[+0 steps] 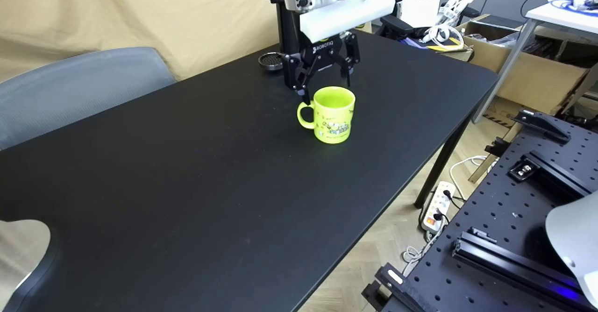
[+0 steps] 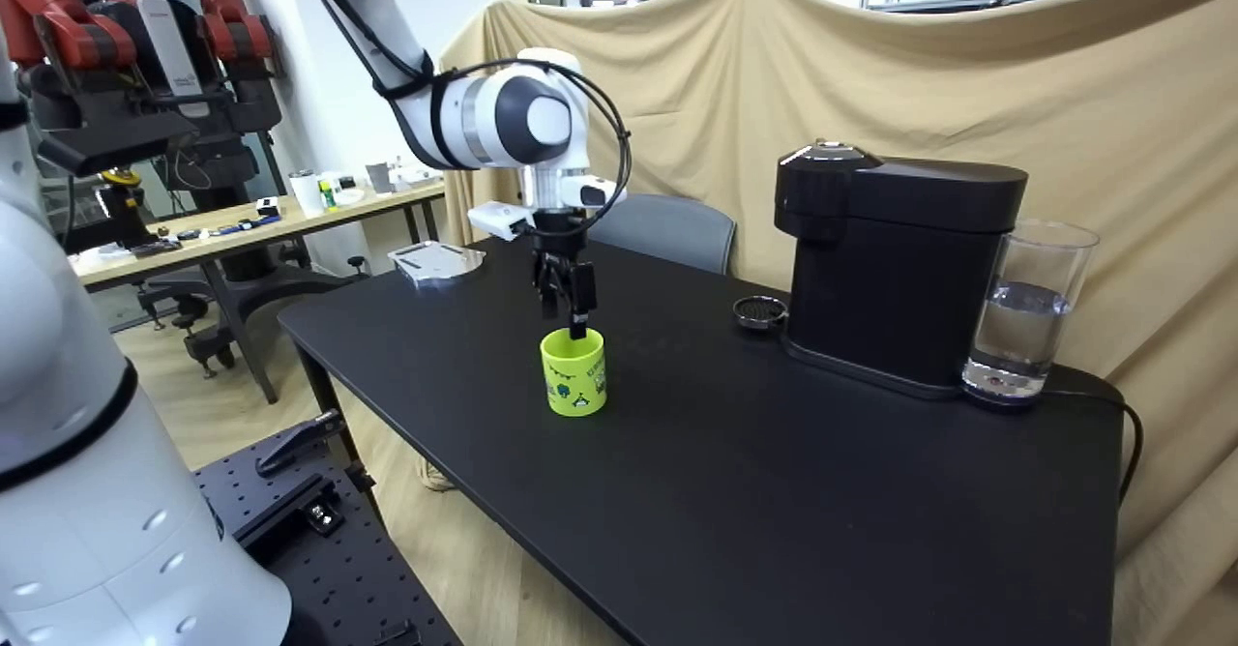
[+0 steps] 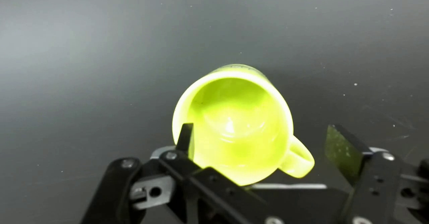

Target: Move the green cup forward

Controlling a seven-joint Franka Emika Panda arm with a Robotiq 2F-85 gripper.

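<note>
The green cup (image 1: 332,124) is a bright lime mug with small printed figures. It stands upright on the black table and also shows in an exterior view (image 2: 574,375). Its loop handle (image 1: 304,117) points left there and to the lower right in the wrist view (image 3: 297,160). My gripper (image 1: 327,90) is open and empty, pointing down just above the cup's rim; it also shows in an exterior view (image 2: 564,322). In the wrist view the gripper (image 3: 260,130) has its left finger overlapping the cup's rim and its right finger out beyond the handle. Whether a finger touches the cup cannot be told.
The black table (image 1: 196,200) has a black coffee machine (image 2: 899,278) with a clear water tank (image 2: 1020,337) at one end. A round metal grate (image 2: 759,312) lies beside the machine. A grey chair (image 1: 84,88) stands at the table's long edge, before a beige curtain.
</note>
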